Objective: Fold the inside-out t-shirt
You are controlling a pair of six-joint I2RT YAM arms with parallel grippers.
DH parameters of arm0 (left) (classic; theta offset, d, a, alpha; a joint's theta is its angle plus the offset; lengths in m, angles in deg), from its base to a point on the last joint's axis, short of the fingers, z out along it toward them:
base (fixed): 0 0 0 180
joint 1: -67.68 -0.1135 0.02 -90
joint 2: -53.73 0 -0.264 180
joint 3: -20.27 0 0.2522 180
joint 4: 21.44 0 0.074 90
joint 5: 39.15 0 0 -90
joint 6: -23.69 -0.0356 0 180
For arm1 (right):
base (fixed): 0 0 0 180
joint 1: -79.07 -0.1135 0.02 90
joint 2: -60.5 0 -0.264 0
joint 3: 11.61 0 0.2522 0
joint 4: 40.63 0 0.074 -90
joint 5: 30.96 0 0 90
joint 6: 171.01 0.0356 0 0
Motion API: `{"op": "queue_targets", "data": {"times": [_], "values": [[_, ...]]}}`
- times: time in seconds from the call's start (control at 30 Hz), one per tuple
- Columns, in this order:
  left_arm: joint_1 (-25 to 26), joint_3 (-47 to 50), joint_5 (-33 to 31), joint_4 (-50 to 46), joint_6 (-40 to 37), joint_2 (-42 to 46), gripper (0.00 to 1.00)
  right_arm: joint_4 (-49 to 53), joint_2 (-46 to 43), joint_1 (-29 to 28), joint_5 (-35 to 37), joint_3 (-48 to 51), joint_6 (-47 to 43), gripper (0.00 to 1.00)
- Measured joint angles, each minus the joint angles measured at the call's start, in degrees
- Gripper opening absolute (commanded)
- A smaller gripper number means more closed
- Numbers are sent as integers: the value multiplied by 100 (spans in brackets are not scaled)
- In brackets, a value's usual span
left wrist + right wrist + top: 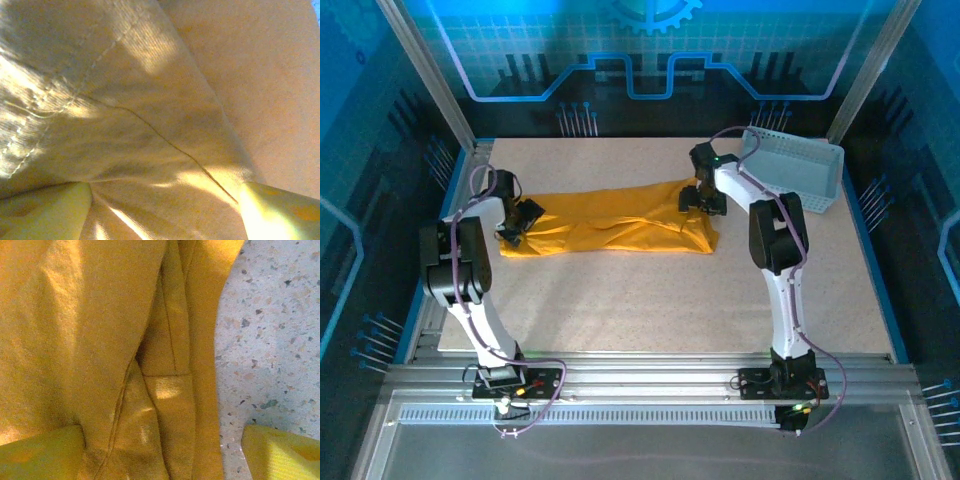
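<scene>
A pale grey basket with holes in its walls stands at the far right of the speckled desk. It sits close behind the right arm and apart from the cloth. The rest of the desk around the work is bare, and nothing lies between the two arms except the mustard-yellow t-shirt. The t-shirt is stretched out as a long narrow band across the far half of the desk, bunched thicker at its right end.

The left claw sits at the band's left end. In its wrist view the fingers stand wide apart, with seamed cloth spread flat between them and nothing pinched.

The right claw is at the band's far right end, also spread wide. One finger is over the folded layers, and the other is over bare desk just beside the t-shirt's edge. Whether either claw presses on the cloth cannot be told.
</scene>
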Motion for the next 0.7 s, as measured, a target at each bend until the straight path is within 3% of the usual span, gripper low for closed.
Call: {"op": "queue_targets", "data": {"times": [0.33, 0.57, 0.7], "values": [[-46, 400, 37, 365, 68, 243, 81, 188, 120, -59, 59, -188, 243, 40], [-68, 901, 42, 549, 111, 616, 81, -293, -225, -81, -149, 442, 474, 11], [-70, 1102, 94, 616, 111, 776, 81, -407, -542, -74, -105, 909, 496, 0]]}}
